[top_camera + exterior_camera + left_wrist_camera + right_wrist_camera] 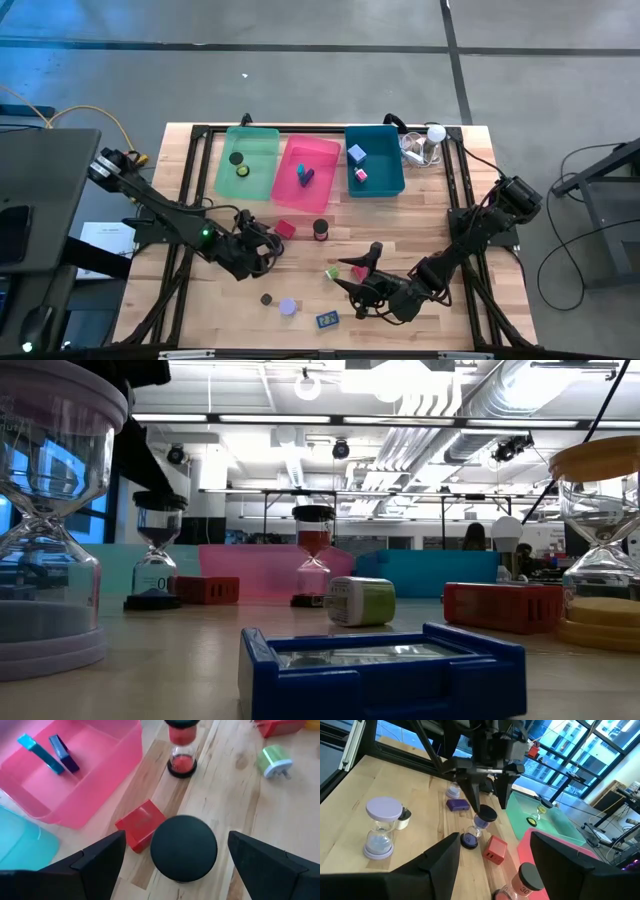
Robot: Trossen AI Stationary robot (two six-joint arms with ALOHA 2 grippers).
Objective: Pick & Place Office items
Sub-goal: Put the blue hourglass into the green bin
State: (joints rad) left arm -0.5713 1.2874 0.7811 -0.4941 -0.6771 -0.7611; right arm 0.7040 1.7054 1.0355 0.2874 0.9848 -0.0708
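My left gripper (pixel 256 244) hangs open over a small hourglass with a black cap (pixel 184 848). Its two fingers stand on either side of the cap with a gap on each side. The right wrist view shows this hourglass (pixel 481 823) upright on the table below those fingers. A red block (pixel 141 825) lies beside it, and a red-sand hourglass (pixel 181 750) stands farther off. My right gripper (pixel 362 277) hovers open near the table's front right, with nothing between its fingers. A green plug (pixel 331 272) and a pink block (pixel 358 272) lie close to it.
Green bin (pixel 247 160), pink bin (pixel 306 168) and teal bin (pixel 373 158) stand side by side along the far edge, the green one holding one hourglass and the others two pieces each. A white ball-topped gadget (pixel 430 140) sits far right. A lavender hourglass (pixel 382 827) and a blue gadget with a display (pixel 327 320) are near the front edge.
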